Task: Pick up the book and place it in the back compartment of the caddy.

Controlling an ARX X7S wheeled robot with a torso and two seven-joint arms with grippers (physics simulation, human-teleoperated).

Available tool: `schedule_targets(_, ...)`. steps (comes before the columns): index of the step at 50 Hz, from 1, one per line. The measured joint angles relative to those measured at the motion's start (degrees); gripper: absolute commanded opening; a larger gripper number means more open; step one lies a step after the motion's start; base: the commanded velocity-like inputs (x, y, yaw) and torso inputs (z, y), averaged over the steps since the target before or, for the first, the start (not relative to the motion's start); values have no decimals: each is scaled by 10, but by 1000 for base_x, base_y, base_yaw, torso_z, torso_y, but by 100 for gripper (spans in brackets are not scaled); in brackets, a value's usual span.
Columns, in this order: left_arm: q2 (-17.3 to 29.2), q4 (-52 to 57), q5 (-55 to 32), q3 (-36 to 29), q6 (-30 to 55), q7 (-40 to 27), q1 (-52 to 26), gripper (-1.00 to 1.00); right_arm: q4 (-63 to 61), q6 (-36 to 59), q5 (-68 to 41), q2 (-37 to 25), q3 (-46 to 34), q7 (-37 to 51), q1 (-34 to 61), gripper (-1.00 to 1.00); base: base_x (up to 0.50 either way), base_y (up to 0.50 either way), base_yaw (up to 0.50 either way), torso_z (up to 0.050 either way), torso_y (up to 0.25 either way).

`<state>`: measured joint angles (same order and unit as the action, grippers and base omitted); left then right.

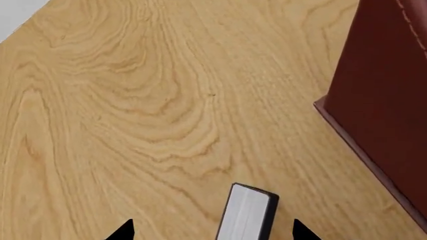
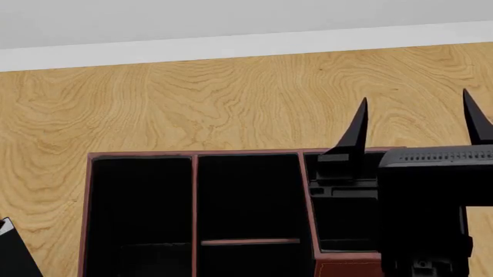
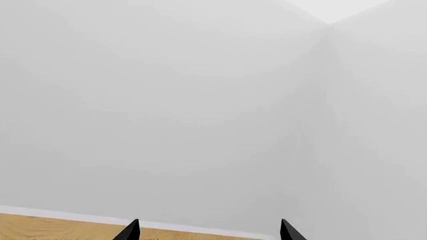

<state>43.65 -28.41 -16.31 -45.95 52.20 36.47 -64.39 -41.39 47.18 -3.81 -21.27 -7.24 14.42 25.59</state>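
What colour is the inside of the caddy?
Black, with reddish dividers; the caddy interior shows best in the head view.

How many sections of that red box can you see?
4 in the caddy: left column, long middle section, short one below the cross divider, right column behind the right fingers. More may be hidden.
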Motion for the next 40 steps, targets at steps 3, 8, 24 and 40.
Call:
schedule_targets(3,-3,-8,1,-1,-6,-1,2,100,1,-1,0,0,0,0,-1,100,0,0,0,0,0)
schedule_targets(8,-8,-23,4,-3,-17,-2,6,100,2,-2,-1,-1,-1,1,-1,100,0,0,0,0,0)
schedule_targets(24,-25,-70,12,-11,-49,-2,16,100,2,-5,-2,-2,-1,4,-5,100,0,0,0,0,0)
schedule_targets(40,-55,-146,23,-20,-96,2,13,100,3,-5,-4,-4,-2,6,-8,100,0,0,0,0,0)
